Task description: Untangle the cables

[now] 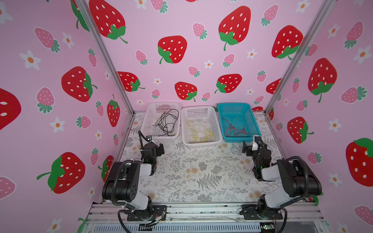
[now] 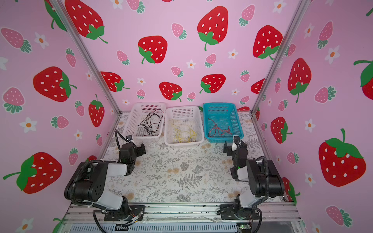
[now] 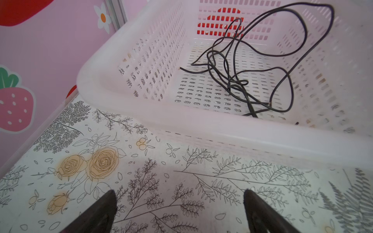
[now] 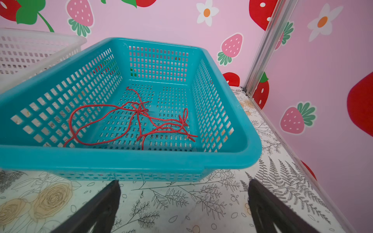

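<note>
The cables lie apart, one in each of three baskets at the back of the table. A black cable (image 1: 167, 121) (image 2: 151, 124) (image 3: 232, 80) is loosely heaped in the left white basket (image 1: 145, 121) (image 3: 222, 129). The yellow cable (image 1: 201, 133) (image 2: 183, 133) is in the middle white basket (image 1: 201, 143). Inside the blue basket (image 1: 238, 140) (image 4: 121, 159) sits a red cable (image 1: 235, 129) (image 2: 220, 130) (image 4: 139, 110). My left gripper (image 1: 159, 147) (image 2: 141, 149) (image 3: 178, 193) hangs open and empty just in front of the left basket. My right gripper (image 1: 250, 144) (image 2: 231, 144) (image 4: 183, 183) is open and empty before the blue basket.
The floral table (image 1: 201, 171) is walled by strawberry-print panels at the back and both sides, with metal posts (image 1: 113, 66) at the corners. Both arm bases are bolted to the aluminium rail (image 1: 201, 209) at the front edge.
</note>
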Robot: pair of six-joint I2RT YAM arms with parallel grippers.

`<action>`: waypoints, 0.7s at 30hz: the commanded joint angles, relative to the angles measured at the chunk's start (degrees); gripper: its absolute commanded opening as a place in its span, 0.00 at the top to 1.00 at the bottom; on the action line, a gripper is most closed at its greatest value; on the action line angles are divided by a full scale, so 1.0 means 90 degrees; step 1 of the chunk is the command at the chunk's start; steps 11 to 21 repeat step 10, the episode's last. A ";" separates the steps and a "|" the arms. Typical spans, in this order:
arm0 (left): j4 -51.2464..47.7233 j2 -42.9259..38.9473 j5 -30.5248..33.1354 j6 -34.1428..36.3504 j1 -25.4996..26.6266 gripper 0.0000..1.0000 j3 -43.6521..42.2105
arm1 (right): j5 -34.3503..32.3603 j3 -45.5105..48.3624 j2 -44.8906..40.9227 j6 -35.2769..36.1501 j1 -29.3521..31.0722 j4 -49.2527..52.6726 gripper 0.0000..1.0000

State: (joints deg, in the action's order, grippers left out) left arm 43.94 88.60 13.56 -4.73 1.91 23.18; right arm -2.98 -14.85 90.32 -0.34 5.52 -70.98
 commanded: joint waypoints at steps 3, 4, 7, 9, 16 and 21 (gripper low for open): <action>0.0216 -0.0004 0.0141 0.0074 -0.0003 0.01 0.0178 | -0.0042 -0.0088 -0.0026 0.0038 0.0010 -0.0020 0.01; 0.0222 -0.0009 0.0139 0.0084 -0.0001 0.01 0.0178 | -0.0046 -0.0088 -0.0017 0.0035 0.0003 -0.0017 0.01; 0.0214 0.0004 0.0134 0.0085 0.0002 0.01 0.0178 | -0.0049 -0.0098 -0.0007 0.0037 0.0010 -0.0015 0.01; 0.0219 0.0003 0.0134 0.0080 0.0000 0.01 0.0179 | -0.0040 -0.0108 -0.0007 0.0038 0.0011 0.0013 0.01; 0.0221 0.0005 0.0132 0.0085 0.0000 0.01 0.0178 | -0.0040 -0.0099 -0.0021 0.0036 0.0009 0.0000 0.01; 0.0221 0.0005 0.0132 0.0085 0.0000 0.01 0.0178 | -0.0040 -0.0099 -0.0021 0.0036 0.0009 0.0000 0.01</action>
